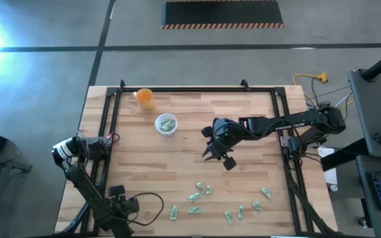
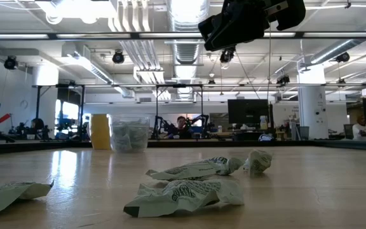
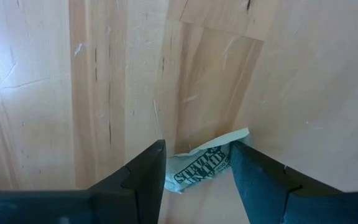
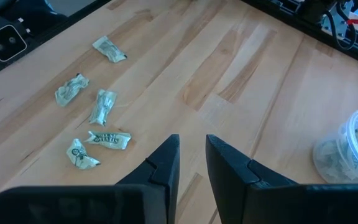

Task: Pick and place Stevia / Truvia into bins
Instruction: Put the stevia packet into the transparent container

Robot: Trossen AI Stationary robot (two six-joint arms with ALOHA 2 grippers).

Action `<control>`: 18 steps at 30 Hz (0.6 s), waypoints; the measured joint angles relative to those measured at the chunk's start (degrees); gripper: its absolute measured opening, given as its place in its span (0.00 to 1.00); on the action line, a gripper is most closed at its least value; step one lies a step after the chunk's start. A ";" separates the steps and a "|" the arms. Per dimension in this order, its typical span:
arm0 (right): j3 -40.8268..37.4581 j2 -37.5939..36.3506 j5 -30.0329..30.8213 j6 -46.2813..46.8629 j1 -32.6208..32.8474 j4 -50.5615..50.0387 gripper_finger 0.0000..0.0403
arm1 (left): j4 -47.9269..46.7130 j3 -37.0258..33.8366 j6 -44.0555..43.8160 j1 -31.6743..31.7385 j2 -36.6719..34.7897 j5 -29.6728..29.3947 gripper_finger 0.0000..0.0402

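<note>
We've got the right gripper [image 1: 211, 151] hanging over the middle of the table [image 1: 256, 119], well to the right of the clear cup [image 1: 166, 123], and its fingers [image 4: 166, 163] stand a narrow gap apart with nothing between them. That cup sits toward the far left of the wood with a pile of sachets already inside, and the orange cup [image 1: 145, 98] stands near it, closer to the far edge. Down along the near edge we see the loose sachets [image 1: 199, 193] scattered in a crumpled band, green print on white paper. Over at the near left corner, the left gripper [image 3: 194, 177] is low over the wood, its fingers spread to either side of one sachet [image 3: 205, 165] lying flat; whether they touch the paper, we cannot tell.
</note>
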 joint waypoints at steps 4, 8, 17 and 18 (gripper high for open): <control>0.00 0.00 0.00 0.00 0.02 0.02 0.17 | 0.19 0.01 0.00 0.01 0.05 -0.01 0.41; 0.00 0.00 0.00 0.00 0.03 0.02 0.17 | 0.35 0.01 0.00 0.01 0.07 -0.03 0.38; 0.00 0.02 0.01 0.00 0.07 0.01 0.17 | 0.90 0.00 0.98 0.01 0.11 -0.01 0.17; 0.00 0.00 0.02 0.00 0.07 0.02 0.17 | 0.86 -0.01 1.19 0.01 0.11 -0.03 0.14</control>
